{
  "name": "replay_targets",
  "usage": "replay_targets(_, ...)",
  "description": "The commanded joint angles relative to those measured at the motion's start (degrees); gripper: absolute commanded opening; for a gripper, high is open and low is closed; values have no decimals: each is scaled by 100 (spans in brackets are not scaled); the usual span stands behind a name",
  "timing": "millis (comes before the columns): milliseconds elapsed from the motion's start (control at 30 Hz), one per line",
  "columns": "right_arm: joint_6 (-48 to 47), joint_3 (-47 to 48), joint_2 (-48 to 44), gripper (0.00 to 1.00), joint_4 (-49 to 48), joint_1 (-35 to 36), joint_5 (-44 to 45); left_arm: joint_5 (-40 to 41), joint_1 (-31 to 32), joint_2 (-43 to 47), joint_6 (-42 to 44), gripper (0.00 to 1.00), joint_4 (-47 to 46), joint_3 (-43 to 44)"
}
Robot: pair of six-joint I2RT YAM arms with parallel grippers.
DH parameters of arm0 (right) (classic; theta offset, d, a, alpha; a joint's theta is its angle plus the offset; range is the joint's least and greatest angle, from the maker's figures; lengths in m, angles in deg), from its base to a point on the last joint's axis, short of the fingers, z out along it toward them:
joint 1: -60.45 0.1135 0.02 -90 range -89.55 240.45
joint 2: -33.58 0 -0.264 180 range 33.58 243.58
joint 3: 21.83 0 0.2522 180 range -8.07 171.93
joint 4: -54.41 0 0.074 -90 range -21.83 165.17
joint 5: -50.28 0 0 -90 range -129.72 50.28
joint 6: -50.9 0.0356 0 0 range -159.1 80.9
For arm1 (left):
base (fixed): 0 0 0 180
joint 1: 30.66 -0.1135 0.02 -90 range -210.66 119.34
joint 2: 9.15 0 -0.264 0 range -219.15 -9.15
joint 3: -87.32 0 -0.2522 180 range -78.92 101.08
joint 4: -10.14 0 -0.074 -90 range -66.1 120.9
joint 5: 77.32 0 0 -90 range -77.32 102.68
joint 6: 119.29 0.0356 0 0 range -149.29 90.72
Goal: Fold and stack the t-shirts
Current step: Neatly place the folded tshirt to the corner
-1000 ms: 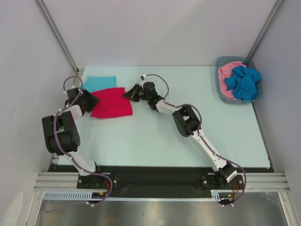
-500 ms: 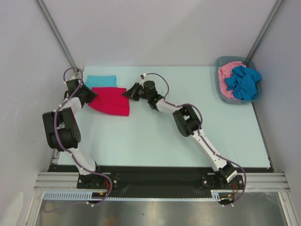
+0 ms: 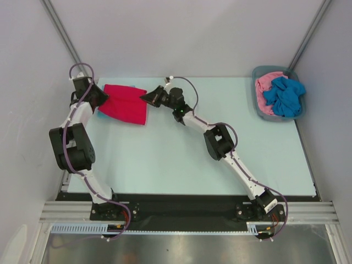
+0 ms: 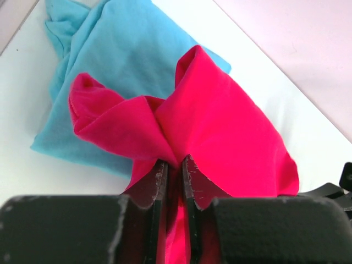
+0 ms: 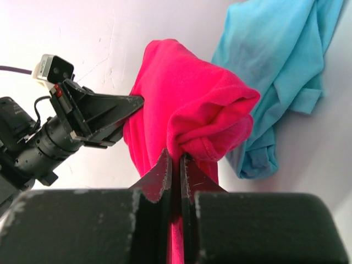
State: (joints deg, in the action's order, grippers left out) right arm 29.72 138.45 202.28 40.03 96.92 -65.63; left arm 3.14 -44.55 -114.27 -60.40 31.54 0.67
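Red t-shirt (image 3: 124,103), soft, light and limp, is spread over the teal t-shirt (image 4: 121,49) at the table's (image 3: 165,159) far left corner. Left pincer (image 4: 175,170) and right pincer (image 5: 176,165) each clamp narrowly on opposite edges; the cloth bunches there, so edge holds suit it.

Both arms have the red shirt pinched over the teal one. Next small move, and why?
Probably lower both ends together until the red t-shirt lies flat on the teal t-shirt, and only then open. Both pairs of jaws are shut on the red cloth, which is bunched at each pinch. In the top view it covers most of the teal one, so it looks lined up for stacking.
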Motion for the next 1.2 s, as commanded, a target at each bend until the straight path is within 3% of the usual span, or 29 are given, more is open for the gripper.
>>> replay_targets(0,167,114,57,0,-403,9,-2,383,-158,-105,185,6,-52,460)
replay_targets(400,194,-449,66,0,-728,185,-195,769,-527,-825,272,5,405,1524)
replay_targets(533,211,111,338,0,-491,168,-212,910,-562,-782,202,5,361,1428)
replay_targets(733,167,105,462,0,-341,150,-388,927,-571,-545,141,5,159,787)
replay_targets(767,158,62,462,1,-298,141,-414,928,-571,-501,141,6,115,673)
replay_targets(867,150,-18,444,19,-245,115,-564,928,-597,-378,79,9,-8,242)
replay_targets(967,71,-79,374,45,-209,106,-713,971,-606,-299,70,29,-52,-22)
replay_targets(1000,36,-201,304,57,-209,89,-757,1093,-606,-298,70,45,-17,-66)
replay_targets(1100,-17,-692,102,67,-393,71,-872,1252,-606,-290,53,72,176,-32)
replay_targets(1167,-113,-957,-161,68,-446,36,-872,1375,-606,-281,62,76,273,4)
